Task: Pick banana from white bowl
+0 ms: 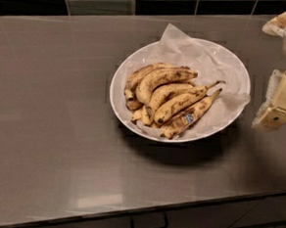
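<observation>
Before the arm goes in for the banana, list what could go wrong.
The banana lies packed against other bananas in the white bowl, so the gripper, now beyond the bowl's right rim, might pinch or drag a neighbour. The crinkled paper liner could snag and lift too. The speckled fruit looks overripe; a hard squeeze may bruise it.

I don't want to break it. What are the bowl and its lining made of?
Bowl: likely glazed ceramic, glossy white rim. Lining: thin white paper, crinkled and folded. Gripper, beside the bowl's right edge: looks like cream plastic.
</observation>
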